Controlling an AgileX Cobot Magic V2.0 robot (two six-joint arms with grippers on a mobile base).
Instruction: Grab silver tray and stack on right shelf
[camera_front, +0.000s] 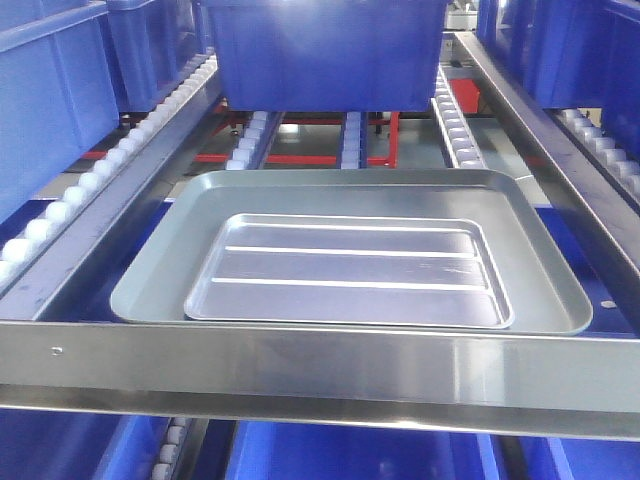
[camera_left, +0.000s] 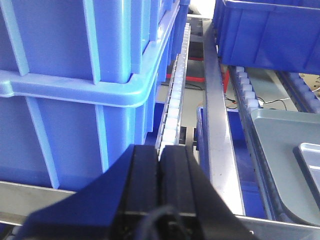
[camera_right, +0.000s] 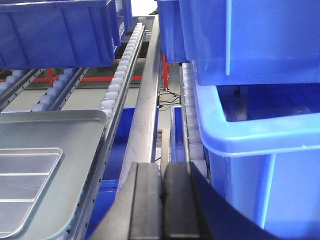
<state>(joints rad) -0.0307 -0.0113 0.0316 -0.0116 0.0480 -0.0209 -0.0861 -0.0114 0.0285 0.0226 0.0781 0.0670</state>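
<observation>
front view: silver tray (camera_front: 350, 268) nested in grey tray (camera_front: 160, 280), far shelf (camera_front: 300, 365) rails visible.

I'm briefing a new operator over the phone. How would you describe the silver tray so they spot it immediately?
Find the broad brushed-steel front bar of the roller shelf. Just behind it lies a large dull grey tray, in front of a blue bin. The silver tray sits inside that grey one: smaller, shinier, with two long raised ridges on its floor, whereas the grey tray's floor is smooth.
</observation>
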